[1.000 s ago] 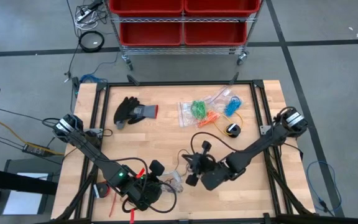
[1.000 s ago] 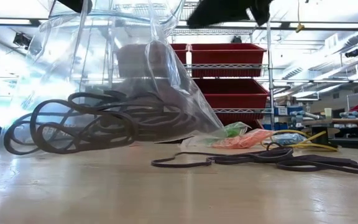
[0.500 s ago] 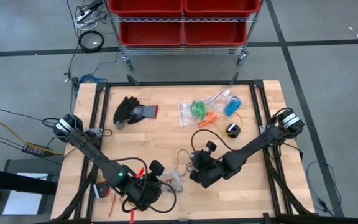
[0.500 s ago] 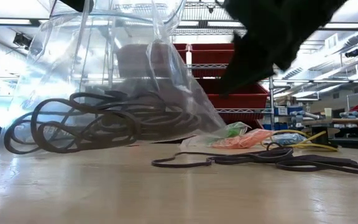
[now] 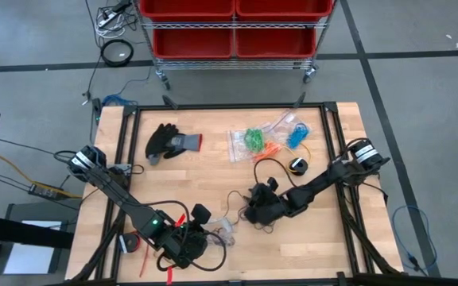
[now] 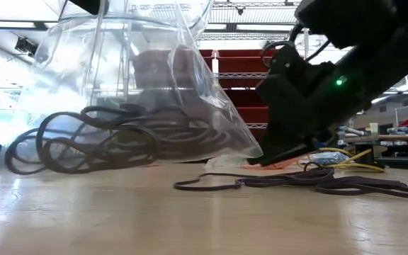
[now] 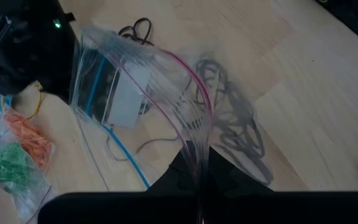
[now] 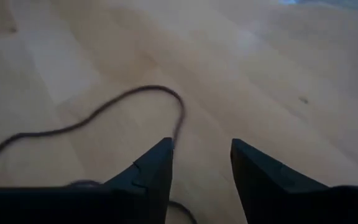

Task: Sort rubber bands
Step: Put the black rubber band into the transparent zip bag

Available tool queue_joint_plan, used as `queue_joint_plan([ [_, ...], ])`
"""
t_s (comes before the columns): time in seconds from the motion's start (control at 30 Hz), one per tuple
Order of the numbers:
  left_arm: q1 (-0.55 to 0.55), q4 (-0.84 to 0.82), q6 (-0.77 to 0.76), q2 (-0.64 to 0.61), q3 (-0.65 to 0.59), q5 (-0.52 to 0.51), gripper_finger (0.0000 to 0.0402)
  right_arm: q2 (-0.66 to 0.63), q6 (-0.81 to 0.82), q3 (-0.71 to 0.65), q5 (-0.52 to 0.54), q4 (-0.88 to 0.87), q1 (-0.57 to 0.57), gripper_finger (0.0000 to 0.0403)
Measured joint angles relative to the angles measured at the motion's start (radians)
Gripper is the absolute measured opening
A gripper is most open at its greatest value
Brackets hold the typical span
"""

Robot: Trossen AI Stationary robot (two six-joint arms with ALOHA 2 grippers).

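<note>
The right end effector (image 5: 254, 213) is down at the table (image 5: 324, 238) near its middle, its two dark fingers (image 8: 154, 171) spread apart with bare wood between them and nothing pinched; a loose black rubber band (image 8: 104, 118) curves across the wood just beyond the fingertips. In the low view the same arm sits low over a flat tangle of black rubber bands (image 6: 296, 183) lying on the tabletop. The left end effector (image 5: 213, 232) is at the near edge of the table, left of centre, pressed together on the top edge of a clear zip bag (image 7: 135, 81), which it holds up so that the bag hangs open toward the table. Inside that bag lies a heap of black bands (image 6: 112, 138), seen through the plastic in the low view, hanging in the bag's bottom just above the wood. The other colours are at the far middle of the table, each in its own clear bag: the green bands (image 5: 253, 139), the orange bands (image 5: 270, 148) just to their right and nearer, and the blue bands (image 5: 296, 135) farther right. A black glove (image 5: 169, 141) lies on the far left of the table, well apart from the bags. A small dark object with a white face (image 5: 298, 165) lies right of centre, with a thin yellow cable (image 5: 316, 151) looping beside it. Beyond the table's far edge stands a rack with red bins (image 5: 233, 28).
</note>
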Motion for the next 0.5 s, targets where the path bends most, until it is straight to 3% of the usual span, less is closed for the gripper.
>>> queue_joint_plan([
  [0.2,0.000,0.001,0.000,0.000,0.000,-0.002,0.0002,0.072,-0.145,0.011,-0.039,0.090,-0.029,0.0155],
  [0.5,0.000,0.002,0.000,0.000,0.000,-0.002,0.0002,0.094,-0.075,0.016,-0.080,0.083,-0.073,0.0133],
])
